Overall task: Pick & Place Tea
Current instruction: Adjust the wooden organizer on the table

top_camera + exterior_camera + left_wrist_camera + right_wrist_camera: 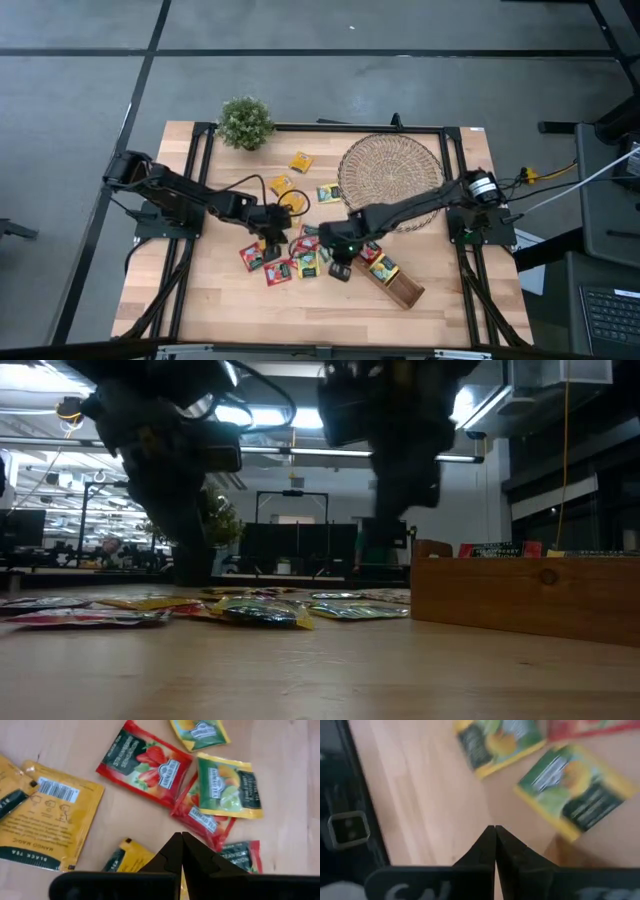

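Several small tea sachets [290, 255] in red, yellow and green wrappers lie flat on the wooden table, most of them near its middle. My left gripper [268, 243] hangs shut over their left part; its wrist view shows a red sachet [145, 765], a green-yellow one [227, 790] and a yellow one [45, 825] past the fingertips [180, 840]. My right gripper [338, 270] is shut over bare wood at the cluster's right, beside the tray, with green-yellow sachets [575, 790] ahead of it. Nothing sits between either pair of fingers.
A long wooden compartment tray [395, 285] lies slantwise right of the sachets, some sachets standing in it [500, 550]. A round woven mat [390, 170] sits at the far right and a small potted plant [245, 122] at the far left corner. The near strip of table is bare wood.
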Available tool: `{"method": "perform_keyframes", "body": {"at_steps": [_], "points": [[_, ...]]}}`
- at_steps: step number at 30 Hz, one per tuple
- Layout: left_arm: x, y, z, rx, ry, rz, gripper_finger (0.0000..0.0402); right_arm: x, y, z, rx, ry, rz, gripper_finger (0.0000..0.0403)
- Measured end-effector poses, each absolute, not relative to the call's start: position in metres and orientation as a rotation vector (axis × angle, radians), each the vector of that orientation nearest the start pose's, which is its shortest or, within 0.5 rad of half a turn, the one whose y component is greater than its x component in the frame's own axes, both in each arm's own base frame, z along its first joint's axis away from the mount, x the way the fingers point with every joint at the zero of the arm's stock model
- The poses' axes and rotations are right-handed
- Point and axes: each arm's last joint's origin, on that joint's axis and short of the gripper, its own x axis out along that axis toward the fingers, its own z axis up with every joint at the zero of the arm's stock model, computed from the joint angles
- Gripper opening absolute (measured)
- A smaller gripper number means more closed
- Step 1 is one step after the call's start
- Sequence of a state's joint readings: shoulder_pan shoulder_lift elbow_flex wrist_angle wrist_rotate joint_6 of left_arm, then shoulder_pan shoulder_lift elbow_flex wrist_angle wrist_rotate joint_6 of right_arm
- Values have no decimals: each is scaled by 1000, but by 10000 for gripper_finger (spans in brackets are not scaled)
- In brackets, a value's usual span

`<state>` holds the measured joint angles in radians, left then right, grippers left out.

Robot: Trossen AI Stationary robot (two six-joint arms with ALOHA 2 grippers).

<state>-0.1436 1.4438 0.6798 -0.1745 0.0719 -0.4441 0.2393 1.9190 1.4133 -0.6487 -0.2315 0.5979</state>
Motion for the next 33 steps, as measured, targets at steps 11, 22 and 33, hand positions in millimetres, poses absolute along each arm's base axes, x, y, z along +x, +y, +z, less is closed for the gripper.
{"method": "perform_keyframes", "body": {"at_steps": [11, 22, 33], "points": [[258, -43, 162, -318, 955, 11, 4, 363, 121, 188, 424, 1327, 31, 6], [258, -43, 162, -318, 956, 11, 4, 345, 91, 161, 432, 1404, -334, 6], [258, -42, 162, -310, 951, 31, 4, 335, 90, 159, 407, 1454, -463, 6]]}}
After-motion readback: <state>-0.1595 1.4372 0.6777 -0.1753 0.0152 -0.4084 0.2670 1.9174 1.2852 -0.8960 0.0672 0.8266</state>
